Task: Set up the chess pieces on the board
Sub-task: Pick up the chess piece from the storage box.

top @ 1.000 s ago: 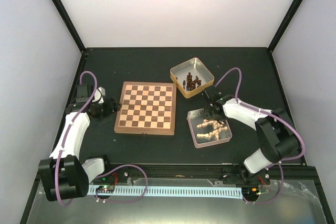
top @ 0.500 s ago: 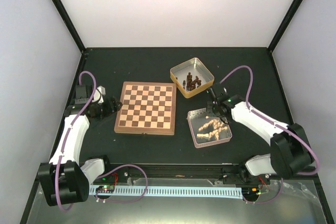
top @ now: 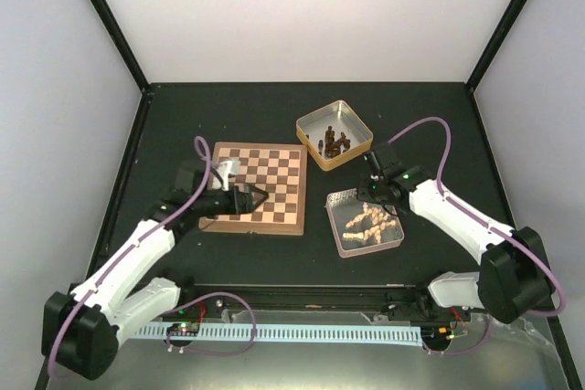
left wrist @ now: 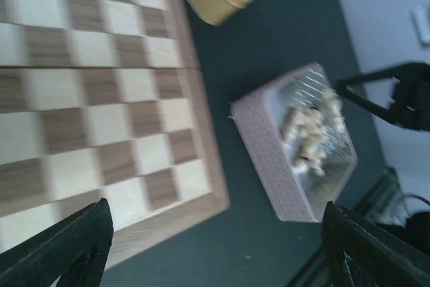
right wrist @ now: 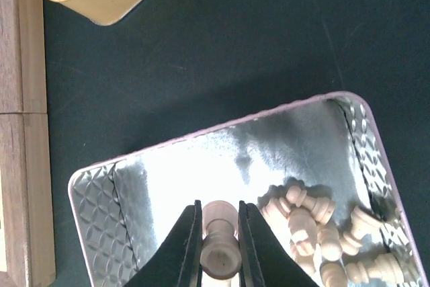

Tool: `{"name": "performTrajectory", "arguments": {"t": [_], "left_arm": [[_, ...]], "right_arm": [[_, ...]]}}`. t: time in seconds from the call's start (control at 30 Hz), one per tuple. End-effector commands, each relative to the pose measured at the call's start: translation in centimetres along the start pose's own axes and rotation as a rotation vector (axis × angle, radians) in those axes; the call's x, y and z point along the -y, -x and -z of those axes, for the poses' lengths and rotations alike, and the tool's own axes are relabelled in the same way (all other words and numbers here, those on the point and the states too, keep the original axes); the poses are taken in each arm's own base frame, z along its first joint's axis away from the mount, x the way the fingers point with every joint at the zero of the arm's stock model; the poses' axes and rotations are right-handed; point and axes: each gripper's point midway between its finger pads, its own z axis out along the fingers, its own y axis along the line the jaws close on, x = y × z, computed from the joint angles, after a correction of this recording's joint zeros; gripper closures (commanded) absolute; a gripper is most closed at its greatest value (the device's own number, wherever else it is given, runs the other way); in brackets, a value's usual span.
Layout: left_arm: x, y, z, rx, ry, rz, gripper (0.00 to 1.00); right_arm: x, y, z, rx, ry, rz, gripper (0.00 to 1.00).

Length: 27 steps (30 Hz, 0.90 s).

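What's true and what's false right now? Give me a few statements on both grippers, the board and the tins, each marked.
1. The right gripper is shut on a pale chess piece over the pink tin. True.
2. The left gripper is shut on a dark piece. False: it is open and empty, over the near part of the board.
3. Several pale pieces already stand on the board. False: none shows on it; the loose pale pieces lie in the pink tin.
4. The dark pieces sit in the gold tin. True.
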Motion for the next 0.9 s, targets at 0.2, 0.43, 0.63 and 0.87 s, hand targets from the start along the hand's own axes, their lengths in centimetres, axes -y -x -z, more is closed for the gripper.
{"name": "performTrajectory", "arguments": {"t": [0.2, 0.43, 0.63, 0.87], "left_arm": [[12.3, -2.1, -6.4, 0.01, -0.368, -0.203, 0.13], [16.5, -4.3, -10.6, -0.026, -0.496, -0.233, 0.2], [20.4, -5.5, -12.4, 0.048, -0.616, -0.286, 0.22], [22.6, -6.2, -14.3, 0.053, -0.662, -0.269, 0.26]], "right_arm": [[-0.7, -0.2, 2.1, 0.005, 0.075, -0.105, 0.97], [-1.9, 0.4, 4.0, 0.077, 0.195, -0.195, 0.97], [-3.3, 1.3, 7.0, 0.134, 0.331, -0.289, 0.97], [-4.2, 1.3, 9.2, 0.147, 0.435, -0.358, 0.96]]}}
